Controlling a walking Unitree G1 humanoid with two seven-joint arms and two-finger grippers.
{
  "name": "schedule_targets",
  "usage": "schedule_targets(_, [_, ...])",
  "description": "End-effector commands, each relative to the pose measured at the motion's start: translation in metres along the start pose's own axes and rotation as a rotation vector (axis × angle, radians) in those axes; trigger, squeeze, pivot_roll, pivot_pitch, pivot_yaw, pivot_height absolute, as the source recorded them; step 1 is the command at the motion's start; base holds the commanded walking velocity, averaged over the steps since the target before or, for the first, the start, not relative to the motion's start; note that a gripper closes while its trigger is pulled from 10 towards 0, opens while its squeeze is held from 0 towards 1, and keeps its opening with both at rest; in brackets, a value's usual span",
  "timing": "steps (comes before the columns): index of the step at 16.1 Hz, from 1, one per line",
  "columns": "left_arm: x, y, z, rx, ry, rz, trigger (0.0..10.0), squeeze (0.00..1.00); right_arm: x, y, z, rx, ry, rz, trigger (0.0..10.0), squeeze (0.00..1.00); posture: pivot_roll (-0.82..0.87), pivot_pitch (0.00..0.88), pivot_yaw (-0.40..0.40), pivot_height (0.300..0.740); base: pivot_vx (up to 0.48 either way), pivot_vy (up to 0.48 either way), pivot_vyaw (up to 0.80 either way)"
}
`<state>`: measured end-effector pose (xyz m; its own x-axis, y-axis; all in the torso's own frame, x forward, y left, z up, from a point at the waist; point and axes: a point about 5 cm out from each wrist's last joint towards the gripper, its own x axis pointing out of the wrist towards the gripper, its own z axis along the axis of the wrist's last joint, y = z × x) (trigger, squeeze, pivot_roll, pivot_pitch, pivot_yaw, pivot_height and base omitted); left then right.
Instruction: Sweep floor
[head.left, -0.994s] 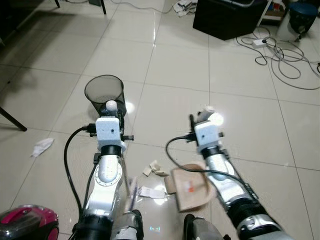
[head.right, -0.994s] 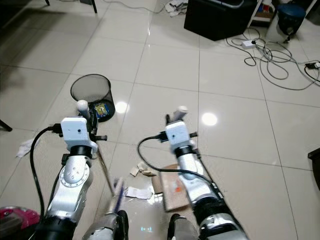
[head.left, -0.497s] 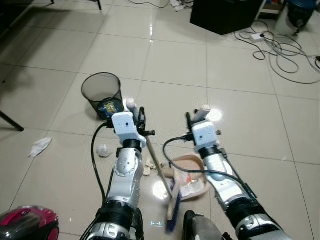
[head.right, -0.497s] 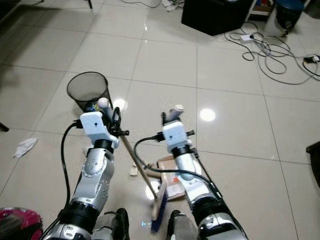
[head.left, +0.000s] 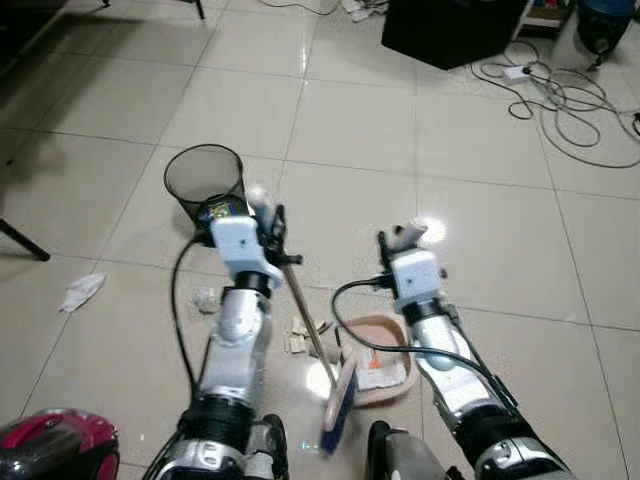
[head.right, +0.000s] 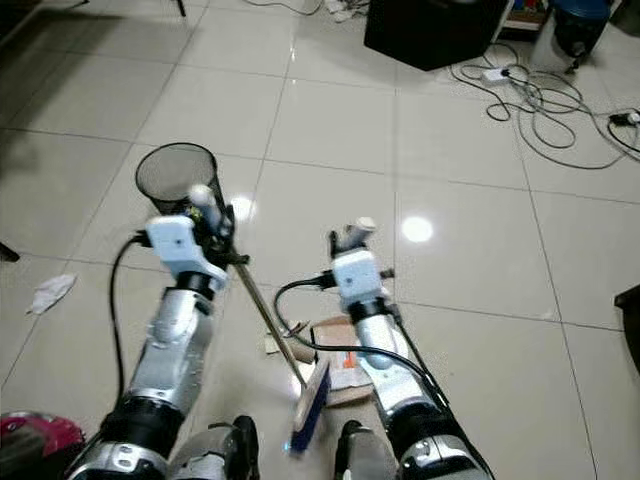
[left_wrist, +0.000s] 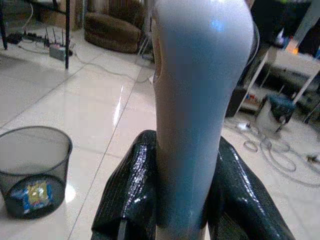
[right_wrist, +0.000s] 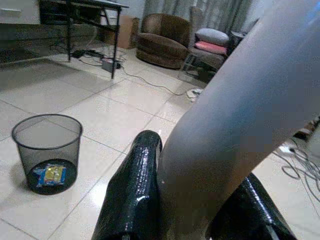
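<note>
Both arms reach forward over the tile floor (head.left: 480, 190). Left pincer (head.left: 268, 222) is clamped on the broom (head.left: 310, 330) handle, blue brush head slanting down below it. Right pincer (head.left: 400, 240) grips the tan dustpan (head.left: 385, 350) handle, pan beside the brush

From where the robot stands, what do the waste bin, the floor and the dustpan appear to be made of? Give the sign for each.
Waste bin: black wire mesh, probably metal; the floor and a wrapper show through its wall.
Floor: glossy ceramic-looking tiles; grout lines and lamp reflections.
Dustpan: probably moulded plastic, matt beige with a smooth rounded rim.
</note>
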<state>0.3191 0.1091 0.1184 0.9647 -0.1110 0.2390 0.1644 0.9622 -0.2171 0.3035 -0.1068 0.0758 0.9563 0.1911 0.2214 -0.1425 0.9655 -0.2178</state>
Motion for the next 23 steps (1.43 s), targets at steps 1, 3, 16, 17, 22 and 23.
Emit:
schedule_targets(1, [0.003,-0.007,0.012,-0.067,-0.052,-0.046,10.0,0.0,-0.006,-0.008,-0.005,0.036,0.017,-0.046,10.0,0.0,-0.01,0.218,0.007,0.74,0.0,0.0,0.0])
schedule_targets(3, [0.004,-0.008,0.022,-0.091,-0.072,-0.101,10.0,0.0,-0.009,-0.02,-0.007,0.042,0.025,-0.093,10.0,0.0,-0.01,0.202,0.011,0.74,0.0,0.0,0.0])
schedule_targets(16, [0.04,0.048,0.123,0.266,-0.187,-0.185,10.0,0.0,-0.029,-0.093,0.007,0.15,-0.06,-0.388,10.0,0.0,0.0,0.06,0.043,0.74,0.0,0.0,0.0])
schedule_targets(17, [0.043,0.063,0.122,0.308,-0.149,-0.04,10.0,0.0,-0.028,-0.1,0.015,0.187,-0.092,-0.435,10.0,0.0,-0.01,0.048,0.049,0.74,0.0,0.0,0.0])
schedule_targets(22, [0.021,0.097,0.111,0.388,-0.089,0.155,10.0,0.0,-0.024,-0.126,0.049,0.293,-0.214,-0.552,10.0,0.0,-0.02,0.019,0.056,0.74,0.0,0.0,0.0])
schedule_targets(23, [0.015,0.105,0.112,0.404,-0.086,0.193,10.0,0.0,-0.022,-0.133,0.056,0.316,-0.241,-0.573,10.0,0.0,-0.02,0.015,0.055,0.74,0.0,0.0,0.0])
